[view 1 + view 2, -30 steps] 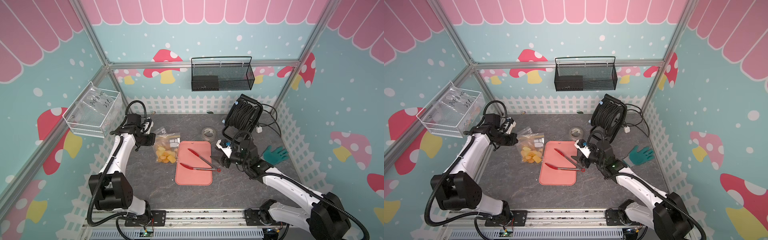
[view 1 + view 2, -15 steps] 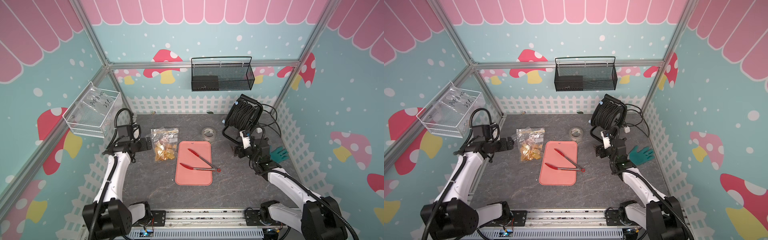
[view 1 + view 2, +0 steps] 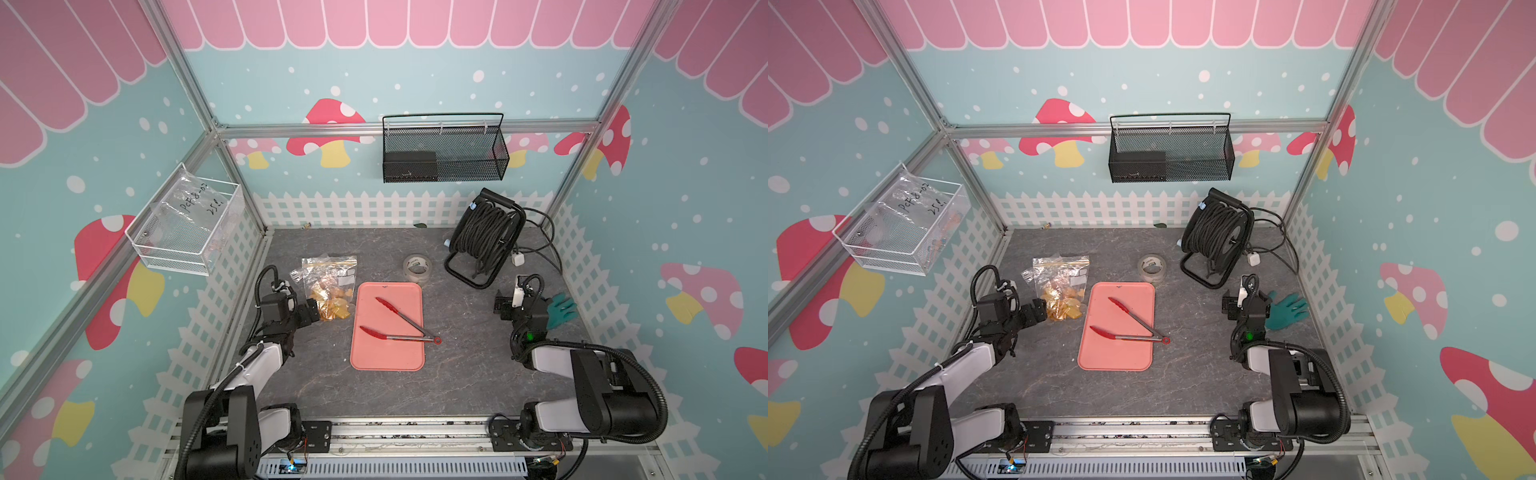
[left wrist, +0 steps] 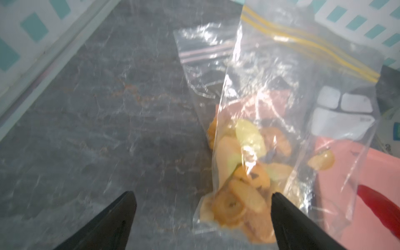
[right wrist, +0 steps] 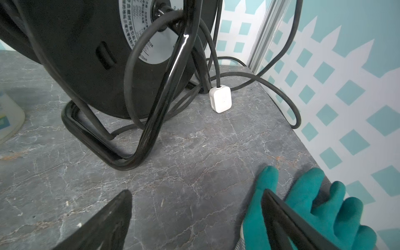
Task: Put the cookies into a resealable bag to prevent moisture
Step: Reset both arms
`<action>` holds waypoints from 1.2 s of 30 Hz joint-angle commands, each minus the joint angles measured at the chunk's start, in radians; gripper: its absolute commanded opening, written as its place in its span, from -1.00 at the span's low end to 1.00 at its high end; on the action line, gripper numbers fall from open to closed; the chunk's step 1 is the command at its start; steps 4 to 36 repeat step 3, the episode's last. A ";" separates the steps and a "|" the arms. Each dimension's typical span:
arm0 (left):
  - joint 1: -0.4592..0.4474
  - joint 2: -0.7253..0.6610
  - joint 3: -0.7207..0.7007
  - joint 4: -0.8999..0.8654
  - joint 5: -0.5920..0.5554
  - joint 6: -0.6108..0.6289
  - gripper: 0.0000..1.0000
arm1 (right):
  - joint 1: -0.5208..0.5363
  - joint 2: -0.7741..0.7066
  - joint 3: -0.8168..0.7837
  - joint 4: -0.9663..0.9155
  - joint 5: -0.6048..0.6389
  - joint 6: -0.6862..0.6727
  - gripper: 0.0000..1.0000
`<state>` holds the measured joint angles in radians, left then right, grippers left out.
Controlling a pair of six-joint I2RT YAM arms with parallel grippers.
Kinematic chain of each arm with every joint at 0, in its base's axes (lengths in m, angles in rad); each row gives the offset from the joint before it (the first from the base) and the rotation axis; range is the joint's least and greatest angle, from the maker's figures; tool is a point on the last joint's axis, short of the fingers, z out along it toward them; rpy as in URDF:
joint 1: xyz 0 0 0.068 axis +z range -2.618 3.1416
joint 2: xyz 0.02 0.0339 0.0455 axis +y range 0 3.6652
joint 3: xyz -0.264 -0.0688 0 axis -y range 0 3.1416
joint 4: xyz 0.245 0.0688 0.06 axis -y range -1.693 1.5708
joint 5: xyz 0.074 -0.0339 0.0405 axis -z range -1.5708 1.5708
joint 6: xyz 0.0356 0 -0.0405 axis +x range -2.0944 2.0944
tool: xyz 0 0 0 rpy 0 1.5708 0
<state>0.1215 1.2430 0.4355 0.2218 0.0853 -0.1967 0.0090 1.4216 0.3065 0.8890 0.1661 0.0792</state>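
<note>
- Left of the pink tray (image 3: 386,357), at about ten o'clock from its middle, the resealable bag (image 3: 330,276) lies flat on the grey tabletop (image 3: 457,382). Its yellow zip strip faces the back fence, and a white label patch sits on its tray side.
- I can see the cookies (image 3: 332,309) heaped inside the bag's near end, golden-orange through the plastic. In the left wrist view (image 4: 238,194) some are round rings and one is chocolate-flecked.
- At nine o'clock of that heap sits the left gripper (image 3: 314,314), jaws spread wide and gripping nothing. In its wrist view (image 4: 201,194) one fingertip overlaps the bag's bottom end; I cannot tell whether it touches.
- A smaller clear bag (image 4: 201,58) with a pink zip strip lies just beside the resealable bag, at its ten o'clock, and is partly overlapped by it.
- Red tongs (image 3: 399,328) rest on the tray, arms splayed toward ten o'clock, hinge ring at the tray's four o'clock edge.
- At three o'clock, well apart from the tray, the right gripper (image 3: 503,307) is wide open and empty over bare tabletop (image 5: 195,192), just beside a teal glove (image 3: 561,309).
- A black cable reel (image 3: 484,237) stands at the right gripper's twelve o'clock.
- A tape roll (image 3: 417,269) lies at the tray's one o'clock, between the tray and the reel.
</note>
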 commanded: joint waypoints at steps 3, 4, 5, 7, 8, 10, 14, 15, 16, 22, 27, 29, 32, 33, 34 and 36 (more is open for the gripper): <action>-0.019 0.093 -0.012 0.340 0.056 0.040 0.99 | -0.015 0.049 0.016 0.166 -0.052 -0.051 0.93; -0.019 0.093 -0.012 0.340 0.056 0.040 0.99 | -0.015 0.049 0.016 0.166 -0.052 -0.051 0.93; -0.019 0.093 -0.012 0.340 0.056 0.040 0.99 | -0.015 0.049 0.016 0.166 -0.052 -0.051 0.93; -0.019 0.093 -0.012 0.340 0.056 0.040 0.99 | -0.015 0.049 0.016 0.166 -0.052 -0.051 0.93; -0.019 0.093 -0.012 0.340 0.056 0.040 0.99 | -0.015 0.049 0.016 0.166 -0.052 -0.051 0.93; -0.019 0.093 -0.012 0.340 0.056 0.040 0.99 | -0.015 0.049 0.016 0.166 -0.052 -0.051 0.93; -0.019 0.093 -0.012 0.340 0.056 0.040 0.99 | -0.015 0.049 0.016 0.166 -0.052 -0.051 0.93; -0.019 0.093 -0.012 0.340 0.056 0.040 0.99 | -0.015 0.049 0.016 0.166 -0.052 -0.051 0.93; -0.019 0.093 -0.012 0.340 0.056 0.040 0.99 | -0.015 0.049 0.016 0.166 -0.052 -0.051 0.93; -0.019 0.093 -0.012 0.340 0.056 0.040 0.99 | -0.015 0.049 0.016 0.166 -0.052 -0.051 0.93; -0.019 0.093 -0.012 0.340 0.056 0.040 0.99 | -0.015 0.049 0.016 0.166 -0.052 -0.051 0.93; -0.019 0.093 -0.012 0.340 0.056 0.040 0.99 | -0.015 0.049 0.016 0.166 -0.052 -0.051 0.93; -0.019 0.093 -0.012 0.340 0.056 0.040 0.99 | -0.015 0.049 0.016 0.166 -0.052 -0.051 0.93; -0.019 0.093 -0.012 0.340 0.056 0.040 0.99 | -0.015 0.049 0.016 0.166 -0.052 -0.051 0.93; -0.019 0.093 -0.012 0.340 0.056 0.040 0.99 | -0.015 0.049 0.016 0.166 -0.052 -0.051 0.93; -0.019 0.093 -0.012 0.340 0.056 0.040 0.99 | -0.015 0.049 0.016 0.166 -0.052 -0.051 0.93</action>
